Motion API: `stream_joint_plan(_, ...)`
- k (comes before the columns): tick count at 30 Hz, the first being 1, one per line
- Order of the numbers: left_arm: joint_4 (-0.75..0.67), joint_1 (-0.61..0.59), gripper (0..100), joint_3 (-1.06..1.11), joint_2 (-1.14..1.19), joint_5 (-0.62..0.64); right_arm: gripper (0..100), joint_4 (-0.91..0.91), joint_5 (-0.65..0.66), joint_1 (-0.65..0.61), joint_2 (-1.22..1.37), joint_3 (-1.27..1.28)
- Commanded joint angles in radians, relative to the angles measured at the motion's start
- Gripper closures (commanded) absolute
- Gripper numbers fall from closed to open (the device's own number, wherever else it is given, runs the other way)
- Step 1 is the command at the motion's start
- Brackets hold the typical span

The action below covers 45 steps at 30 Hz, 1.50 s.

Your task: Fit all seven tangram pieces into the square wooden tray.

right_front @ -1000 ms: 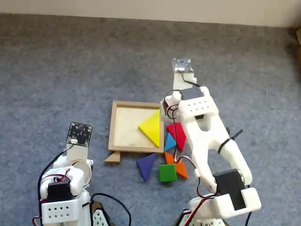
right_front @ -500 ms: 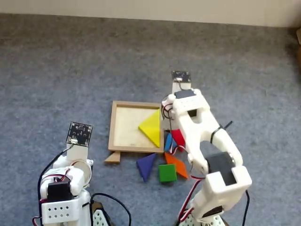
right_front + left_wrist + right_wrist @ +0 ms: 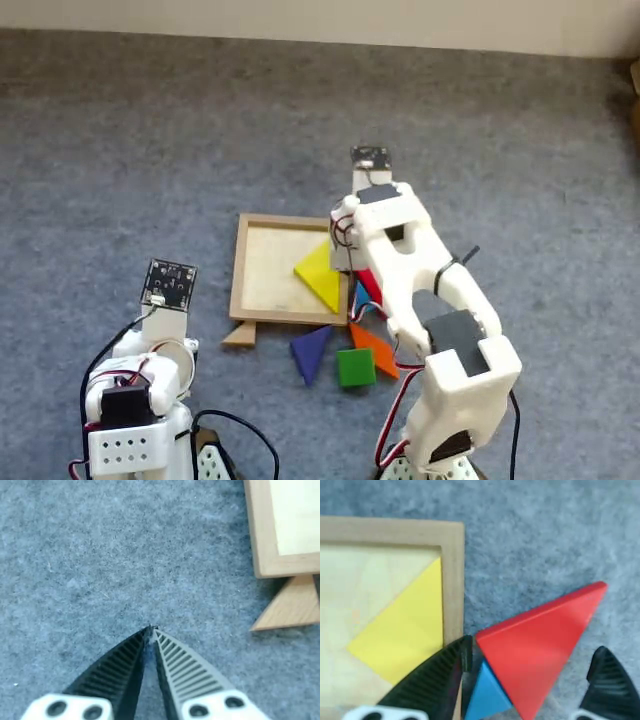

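The square wooden tray (image 3: 243, 272) lies on grey carpet with a yellow triangle (image 3: 320, 272) in its right corner. My right gripper (image 3: 532, 645) is open and low, its fingers either side of the red triangle (image 3: 540, 640), which lies just outside the tray frame (image 3: 453, 575). A blue triangle (image 3: 485, 697) pokes out beside the red one, by the dark finger (image 3: 437, 677). Purple triangle (image 3: 312, 350), green square (image 3: 356, 367), orange piece (image 3: 377, 349) and a wood-coloured triangle (image 3: 240, 335) lie in front of the tray. My left gripper (image 3: 151, 628) is shut on nothing, over carpet near that triangle (image 3: 292, 607).
The right arm (image 3: 400, 255) covers most of the red triangle (image 3: 369, 289) and blue triangle from above. The left arm (image 3: 150, 370) sits at the lower left, clear of the tray. Open carpet surrounds the pieces; a pale wall edge runs along the far side.
The right arm has swung left toward the tray's right edge and folded in over the red and blue pieces. The left arm and all the pieces kept still.
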Motion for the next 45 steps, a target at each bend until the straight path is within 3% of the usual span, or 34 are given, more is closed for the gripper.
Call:
stream_joint_plan(1, 0.008, -0.007, 99, 0.021, -0.03, 0.009, 64.4, 0.004, -0.009, -0.021, -0.005, -0.062)
stream_joint_plan(23, 0.008, -0.007, 99, 0.021, -0.03, 0.009, 64.4, -0.084, -0.011, 0.044, -0.004, -0.05)
stream_joint_plan(33, 0.008, -0.007, 99, 0.021, -0.03, 0.009, 64.4, -0.056, -0.146, 0.047, -0.004, -0.019)
stream_joint_plan(45, 0.008, -0.007, 99, 0.021, -0.03, 0.009, 64.4, -0.05, -0.192, 0.047, -0.004, 0.012)
